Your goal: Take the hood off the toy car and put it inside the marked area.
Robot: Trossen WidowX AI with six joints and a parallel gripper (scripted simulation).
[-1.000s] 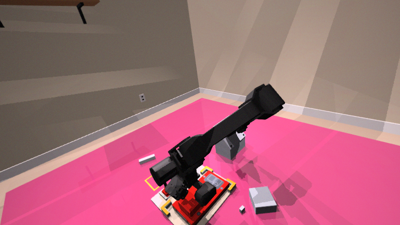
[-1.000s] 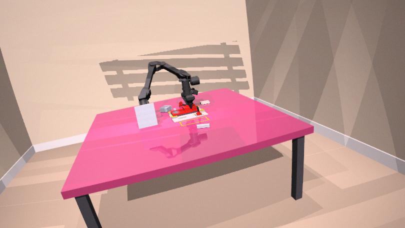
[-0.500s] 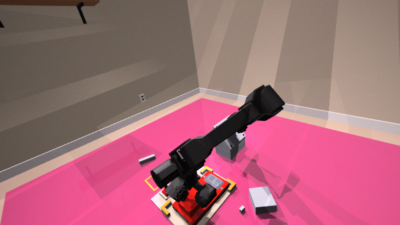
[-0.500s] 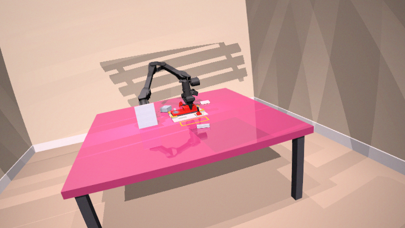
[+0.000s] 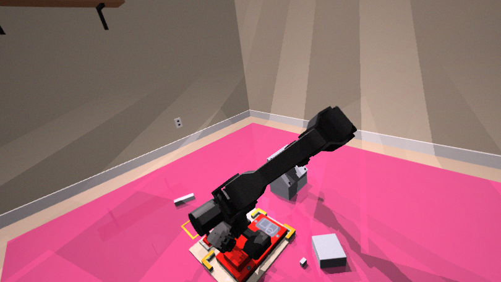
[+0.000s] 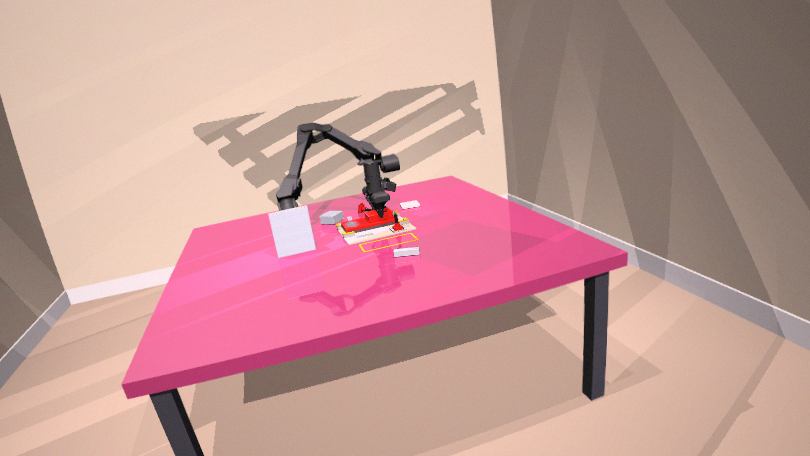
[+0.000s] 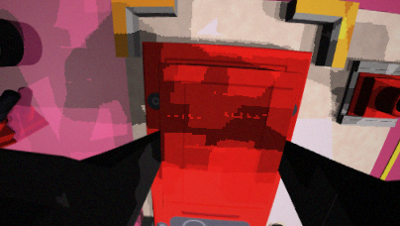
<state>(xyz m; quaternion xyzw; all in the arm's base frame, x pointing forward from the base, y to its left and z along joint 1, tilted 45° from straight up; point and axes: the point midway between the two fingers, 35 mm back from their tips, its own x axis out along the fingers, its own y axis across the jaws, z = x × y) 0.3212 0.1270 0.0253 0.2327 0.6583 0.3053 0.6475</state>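
- Gripper [image 7: 220, 164] is clamped on the red hood [image 7: 223, 119] of the toy car [image 5: 252, 245]; the black fingers press its two long sides in the wrist view.
- Hood is directly under the tool and between the jaws, still seated on the car body, not lifted.
- Car sits on a beige base board [image 5: 200, 250] with yellow corner brackets [image 7: 327, 30]; two brackets show just beyond the hood's far edge from the wrist camera.
- Grey panel with a round mark [image 5: 266, 227] is on the car's end just behind the gripper, toward the arm base.
- Marked area, a yellow outline [image 6: 388, 245], lies on the pink table [image 6: 453, 271] just beside the board, on the side facing the exterior camera; nothing seen inside it in the exterior view.
- Small red part in a grey frame [image 7: 368, 96] is to the right of the gripper in the wrist view.
- Arm [image 5: 280, 164] reaches down steeply over the car.
- Loose grey blocks: a big one [image 5: 328, 250] and a tiny cube [image 5: 303, 261] near the car, a flat bar [image 5: 184, 198] farther off.
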